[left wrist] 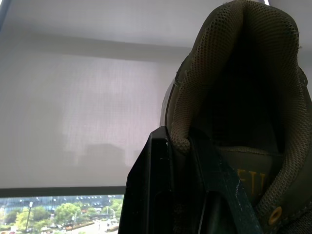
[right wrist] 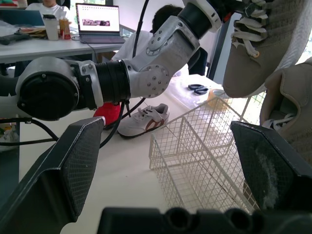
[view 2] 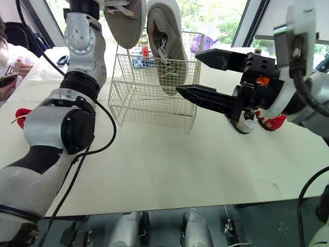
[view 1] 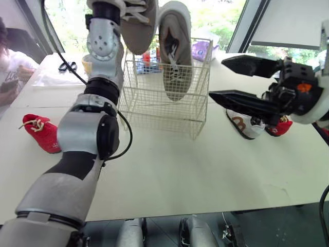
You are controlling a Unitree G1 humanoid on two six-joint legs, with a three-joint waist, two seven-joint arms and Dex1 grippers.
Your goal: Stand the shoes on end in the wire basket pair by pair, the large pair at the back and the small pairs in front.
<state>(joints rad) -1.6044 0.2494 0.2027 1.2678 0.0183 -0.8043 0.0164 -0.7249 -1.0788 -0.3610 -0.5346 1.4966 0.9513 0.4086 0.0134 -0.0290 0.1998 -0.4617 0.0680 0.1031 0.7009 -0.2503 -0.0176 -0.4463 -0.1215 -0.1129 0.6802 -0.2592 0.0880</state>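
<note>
- The left gripper [left wrist: 178, 139] is up high and clamped shut on the heel collar of a big grey shoe [view 1: 139, 25], with one finger inside the opening and one outside.
- That shoe hangs toe down in the air above the basket [view 1: 164, 110], around its 11 o'clock corner.
- Its mate [view 1: 175, 56] stands on end in the basket, toe down behind the wire, heel poking well above the rim. Which compartment it's in can't be told.
- The right gripper [view 1: 218, 77] hovers at the basket's 3 o'clock, jaws spread wide and holding nothing.
- Just behind the right gripper, a small white shoe [view 1: 244, 123] and a red shoe [view 1: 280, 127] lie on the tabletop [view 1: 180, 170], close together.
- Over at the basket's 8 o'clock, well apart from it, another small red shoe [view 1: 41, 131] lies beside a white one.
- The right wrist view catches a second white shoe [right wrist: 144, 119] on the tabletop beyond the basket, beside a red one.
</note>
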